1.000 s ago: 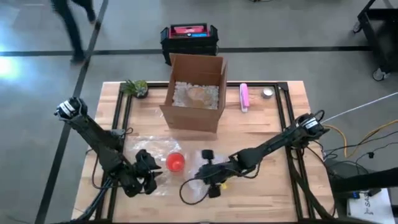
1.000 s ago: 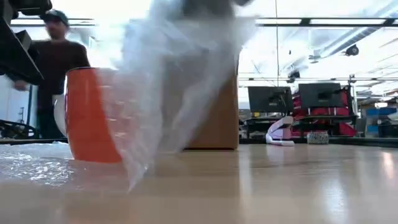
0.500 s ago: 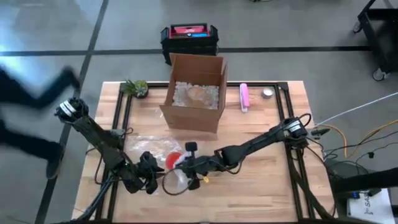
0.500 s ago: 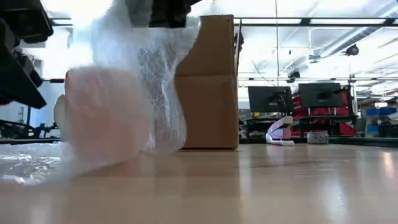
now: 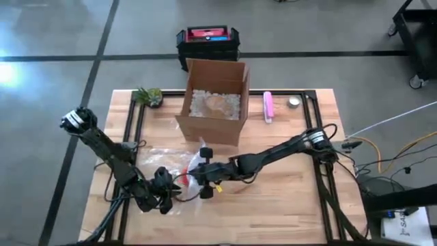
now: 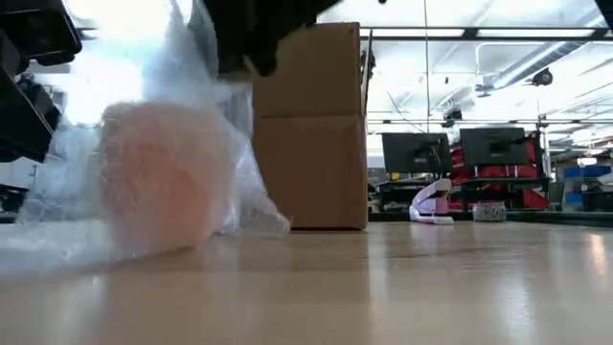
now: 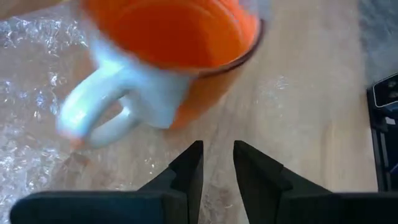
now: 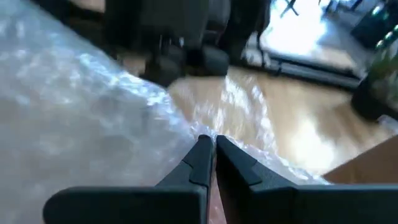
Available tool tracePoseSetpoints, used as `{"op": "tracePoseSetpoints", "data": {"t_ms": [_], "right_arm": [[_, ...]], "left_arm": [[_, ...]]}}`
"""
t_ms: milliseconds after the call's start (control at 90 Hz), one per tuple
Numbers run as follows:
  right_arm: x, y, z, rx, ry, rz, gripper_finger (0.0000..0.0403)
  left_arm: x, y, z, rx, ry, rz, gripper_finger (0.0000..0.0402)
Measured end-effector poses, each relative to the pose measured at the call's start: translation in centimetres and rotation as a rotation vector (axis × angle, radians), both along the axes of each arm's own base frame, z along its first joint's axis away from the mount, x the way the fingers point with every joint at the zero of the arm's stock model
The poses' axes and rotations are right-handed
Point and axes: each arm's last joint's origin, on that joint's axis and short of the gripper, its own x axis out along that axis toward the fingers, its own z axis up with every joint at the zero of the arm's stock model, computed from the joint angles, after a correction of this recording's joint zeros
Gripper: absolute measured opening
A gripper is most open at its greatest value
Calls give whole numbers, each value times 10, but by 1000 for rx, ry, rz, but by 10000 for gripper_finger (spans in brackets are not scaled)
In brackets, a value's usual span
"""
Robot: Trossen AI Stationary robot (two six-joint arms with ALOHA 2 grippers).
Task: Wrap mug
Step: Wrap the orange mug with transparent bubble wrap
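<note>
Right gripper [image 5: 203, 179], low and left of centre in the high view, pinches the edge of the bubble wrap [image 5: 164, 162] between pressed-together fingers [image 8: 200, 163] and has carried it leftward over the mug [image 5: 188, 179]. Left gripper [image 5: 164, 195] sits at the lower left of the frame, just beside the mug, its fingers [image 7: 189, 171] slightly spread and holding nothing; its wrist view shows the orange mug [image 7: 174, 50] with a white handle close ahead on the wrap.

A second ago the right gripper was further right with the sheet hanging from it, and the mug stood bare and plainly orange in the low view. Now the mug [image 6: 163, 177] shows only as a pale pink shape behind the film at the left of that frame. This suggests the first fold is across; the far side and ends seem yet to be closed.

The box [image 5: 215, 102] at upper centre is unchanged.
</note>
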Motion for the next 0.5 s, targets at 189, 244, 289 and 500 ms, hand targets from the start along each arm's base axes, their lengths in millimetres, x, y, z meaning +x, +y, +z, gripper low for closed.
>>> {"op": "tracePoseSetpoints", "data": {"t_ms": [189,244,289,500], "right_arm": [[-2,2,-9,7,48,-6,0],[-2,2,-10,17,55,-15,0],[-2,2,-10,23,57,-20,0],[-3,2,-12,58,75,-31,0]], "left_arm": [[1,1,0,0,0,4,75],[1,1,0,0,0,7,75],[2,1,0,-3,-3,10,75],[11,-6,19,5,-22,-50,75]]}}
